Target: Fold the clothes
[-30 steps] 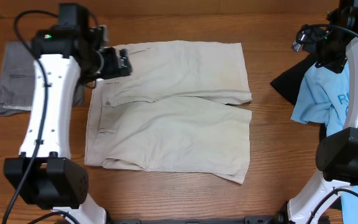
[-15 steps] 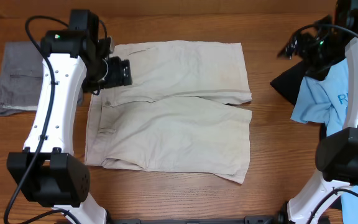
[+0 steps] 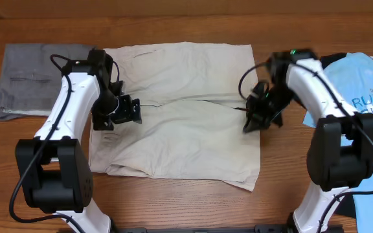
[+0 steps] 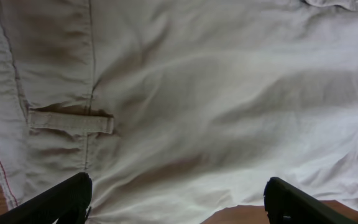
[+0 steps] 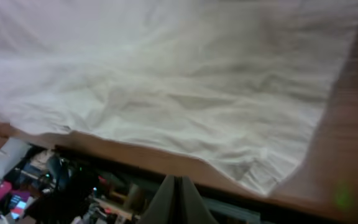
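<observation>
- The grey folded trousers (image 3: 34, 77) lie on the wooden table (image 3: 173, 207), just beside the left, waistband end of the khaki trousers (image 3: 186, 129); only the overhead view shows them.
- The khaki trousers are spread flat in the middle of the table, waistband to the left and leg hems to the right.
- The left gripper (image 3: 128, 111) hovers over the waistband end of the khaki trousers, about midway along it.
- The left wrist view fills with the same cloth (image 4: 216, 93). It also shows a belt loop (image 4: 70, 122) and a sliver of wood at the lower left, which the overhead view cannot resolve.
- There the left gripper (image 4: 179, 208) stands released, its fingertips (image 4: 61, 199) far apart at the bottom corners with nothing clasped.
- The right gripper (image 3: 252, 122) sits at the right edge of the khaki trousers, by the gap between the two leg hems.
- The right wrist view is blurred, with pale cloth (image 5: 166, 81) above and bare wood to its right. The right gripper (image 5: 178, 199) is clenched, its fingers pressed together, with no cloth seen between them.
- The light blue printed T-shirt (image 3: 358, 84) lies well to the right of the khaki trousers, apart from them.
</observation>
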`<act>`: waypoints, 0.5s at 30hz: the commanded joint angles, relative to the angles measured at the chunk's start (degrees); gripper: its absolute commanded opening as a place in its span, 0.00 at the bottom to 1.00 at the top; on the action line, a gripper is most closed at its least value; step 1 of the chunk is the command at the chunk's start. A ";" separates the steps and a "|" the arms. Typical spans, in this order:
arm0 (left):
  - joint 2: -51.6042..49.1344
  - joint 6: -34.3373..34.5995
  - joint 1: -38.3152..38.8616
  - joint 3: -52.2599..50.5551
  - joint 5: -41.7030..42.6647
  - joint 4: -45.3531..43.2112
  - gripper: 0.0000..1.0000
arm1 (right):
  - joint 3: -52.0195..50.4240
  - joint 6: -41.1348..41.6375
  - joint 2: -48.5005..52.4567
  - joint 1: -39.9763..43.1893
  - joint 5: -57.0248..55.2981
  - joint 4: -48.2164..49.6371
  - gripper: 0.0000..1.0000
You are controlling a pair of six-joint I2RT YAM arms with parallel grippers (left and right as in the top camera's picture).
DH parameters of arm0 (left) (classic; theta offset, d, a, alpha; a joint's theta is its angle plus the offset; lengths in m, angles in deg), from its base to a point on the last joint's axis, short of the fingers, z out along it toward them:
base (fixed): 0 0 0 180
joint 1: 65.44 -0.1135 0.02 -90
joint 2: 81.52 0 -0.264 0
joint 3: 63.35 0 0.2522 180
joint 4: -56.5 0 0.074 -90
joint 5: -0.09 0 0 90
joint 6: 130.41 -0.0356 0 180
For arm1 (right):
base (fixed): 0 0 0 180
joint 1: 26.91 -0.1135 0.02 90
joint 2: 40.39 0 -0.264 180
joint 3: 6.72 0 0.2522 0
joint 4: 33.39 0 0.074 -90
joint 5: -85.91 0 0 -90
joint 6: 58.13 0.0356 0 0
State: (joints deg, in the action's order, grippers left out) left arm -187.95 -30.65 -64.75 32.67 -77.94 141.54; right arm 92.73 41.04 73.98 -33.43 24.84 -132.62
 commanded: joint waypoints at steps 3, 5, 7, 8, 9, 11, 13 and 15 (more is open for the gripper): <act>-0.13 -1.60 -0.76 -0.72 0.96 1.57 0.85 | -14.03 -0.24 -4.55 -0.11 5.25 5.81 0.04; -0.13 -1.60 -0.68 -1.66 0.94 2.27 0.83 | -18.25 -0.22 -5.64 -0.11 5.07 8.55 0.04; -0.13 -1.33 -0.68 -3.65 0.20 1.95 0.82 | -21.22 -0.22 -6.08 -0.04 5.01 10.97 0.04; -0.13 -0.26 -0.68 -4.92 -0.90 1.29 0.84 | -22.14 -0.11 -6.08 -0.04 4.50 11.98 0.04; -0.13 0.96 -0.79 -6.36 -1.73 0.26 0.83 | -22.95 0.72 -6.08 -0.04 3.19 13.14 0.04; -0.13 2.14 -0.79 -9.75 -1.70 -1.81 0.82 | -24.96 4.96 -6.08 -0.04 -1.60 16.26 0.04; -0.13 2.12 -0.76 -13.38 -1.40 -3.89 0.79 | -27.30 8.39 -6.08 -0.07 -3.80 18.73 0.04; -0.13 2.10 -0.79 -16.09 -1.42 -5.49 0.77 | -30.05 9.35 -6.08 -0.07 -2.91 21.18 0.04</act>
State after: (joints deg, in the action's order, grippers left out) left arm -187.93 -29.76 -65.32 20.02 -78.84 137.19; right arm 66.24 45.92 69.39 -33.43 24.14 -113.19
